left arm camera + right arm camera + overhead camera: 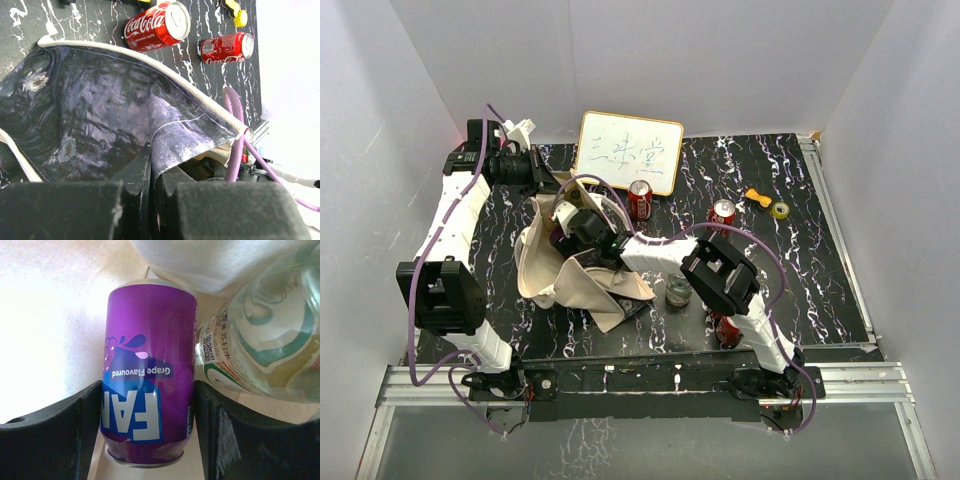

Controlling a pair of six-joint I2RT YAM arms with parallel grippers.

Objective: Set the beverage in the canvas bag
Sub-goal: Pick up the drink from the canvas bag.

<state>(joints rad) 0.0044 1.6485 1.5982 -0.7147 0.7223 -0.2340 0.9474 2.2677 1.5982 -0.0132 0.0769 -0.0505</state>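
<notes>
Logged the canvas bag slumped on the left half of the table, with its mouth lifted toward the far-left corner. Found the left jaws pressed fully together on a fold of the bag's purple-printed cloth, holding the beige rim up. Noted, right of the bag, a red cola can standing by the white board at the far edge. Found the right jaws down inside the bag, parted only to can width and clamped on the grape can, with a pad against each side. Noted a clear bottle already in the bag, close against the can's right flank; cannot tell whether touching. Risks, as judged:

- Letting go from here could send the can rolling into the bottle.
- Cloth slipping from the left jaws would drop the rim onto the right arm.
- Pulling out carelessly could snag the purple cable on the rim and drag the bag.

Read the can's long axis as running along the jaws, straight away from the wrist. Lettering reads upside down in the wrist view, so probably top end nearest the wrist, base pointing deeper into the bag.
</notes>
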